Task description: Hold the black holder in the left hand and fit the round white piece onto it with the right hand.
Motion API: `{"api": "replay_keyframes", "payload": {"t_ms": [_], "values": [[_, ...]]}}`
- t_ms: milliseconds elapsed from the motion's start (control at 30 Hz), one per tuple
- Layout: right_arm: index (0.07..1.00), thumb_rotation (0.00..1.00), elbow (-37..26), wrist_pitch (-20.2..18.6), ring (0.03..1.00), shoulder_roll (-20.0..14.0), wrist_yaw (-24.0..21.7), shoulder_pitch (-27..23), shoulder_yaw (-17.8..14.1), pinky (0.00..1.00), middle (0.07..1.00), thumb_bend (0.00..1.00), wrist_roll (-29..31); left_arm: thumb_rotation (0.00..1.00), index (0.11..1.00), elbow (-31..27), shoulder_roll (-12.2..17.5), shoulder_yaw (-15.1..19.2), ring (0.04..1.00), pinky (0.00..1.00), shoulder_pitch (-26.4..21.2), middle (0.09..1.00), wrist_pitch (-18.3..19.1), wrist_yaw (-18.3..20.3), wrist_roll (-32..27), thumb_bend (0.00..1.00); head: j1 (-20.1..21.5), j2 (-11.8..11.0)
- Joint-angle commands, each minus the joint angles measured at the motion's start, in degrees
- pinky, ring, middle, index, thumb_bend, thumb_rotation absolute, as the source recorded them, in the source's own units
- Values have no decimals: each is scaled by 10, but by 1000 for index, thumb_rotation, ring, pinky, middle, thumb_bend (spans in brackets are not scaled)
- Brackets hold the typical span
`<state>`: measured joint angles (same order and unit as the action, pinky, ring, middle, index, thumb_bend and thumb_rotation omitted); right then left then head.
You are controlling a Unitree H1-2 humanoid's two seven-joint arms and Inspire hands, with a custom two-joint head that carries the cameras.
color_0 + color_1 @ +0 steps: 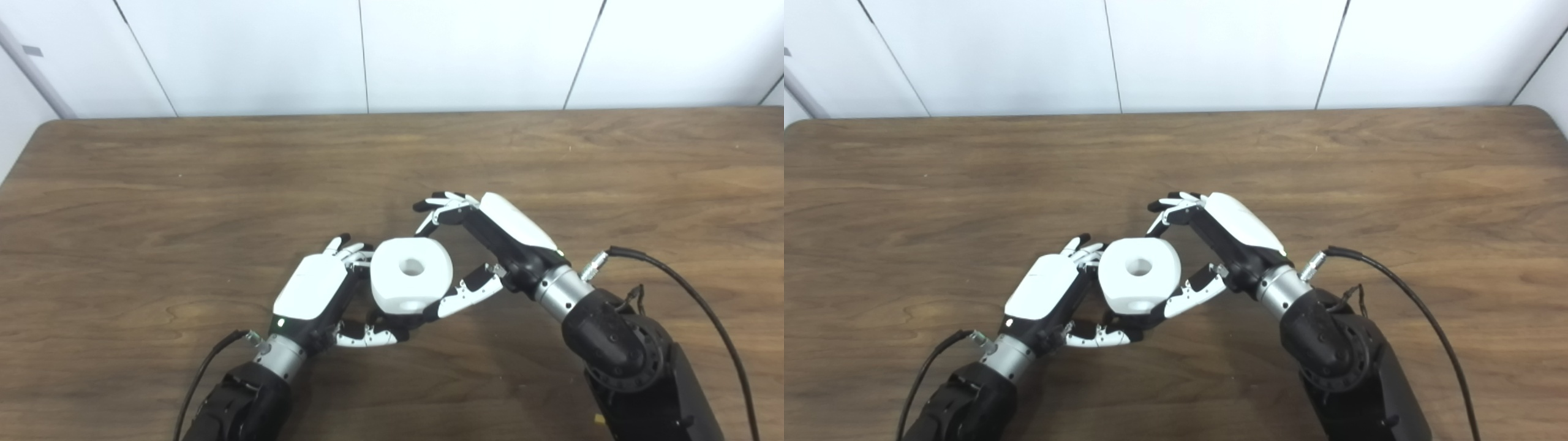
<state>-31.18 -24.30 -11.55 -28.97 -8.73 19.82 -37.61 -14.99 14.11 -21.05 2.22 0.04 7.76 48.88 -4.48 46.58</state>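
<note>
- Both arms are in over the near half of the wooden worktop [184, 184], and the two meet just left of centre
- The round white piece [411, 274] sits between them, hole facing up, a second recess showing on its lower front face
- Left robot hand [318, 294] is tucked against the white piece's left side, fingers [349, 248] curled up behind it and thumb [367, 335] reaching underneath, so it is gripping something down there
- A sliver of dark material peeks out below the white piece, at about the thumb; whether that is the black holder, hard to tell, it is almost fully hidden
- Right robot hand [1225, 245] comes in from the right, spread wide: its thumb [1191, 294] lies along the white piece's lower right edge, touching it
- Its fingers [1173, 208] are bunched up above and behind the piece, all but one, which reaches down to its back edge, not wrapped round
- A black cable [692, 300] loops off the right wrist across the worktop
- White wall panels [478, 55] run along the back
</note>
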Motion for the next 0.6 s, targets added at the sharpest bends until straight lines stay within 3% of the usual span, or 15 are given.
{"api": "replay_keyframes", "payload": {"t_ms": [0,567], "values": [[483,135,-1,8,949,-4,4,-16,-2,1000,857,524,-1,54,487,-2,5,-3,886,1000,-3,788,-6,7,5,522,0,1],[483,136,-6,6,950,-13,4,-21,-8,1000,857,523,-1,54,487,0,6,-2,890,1000,-5,792,-9,10,3,523,4,-2]]}}
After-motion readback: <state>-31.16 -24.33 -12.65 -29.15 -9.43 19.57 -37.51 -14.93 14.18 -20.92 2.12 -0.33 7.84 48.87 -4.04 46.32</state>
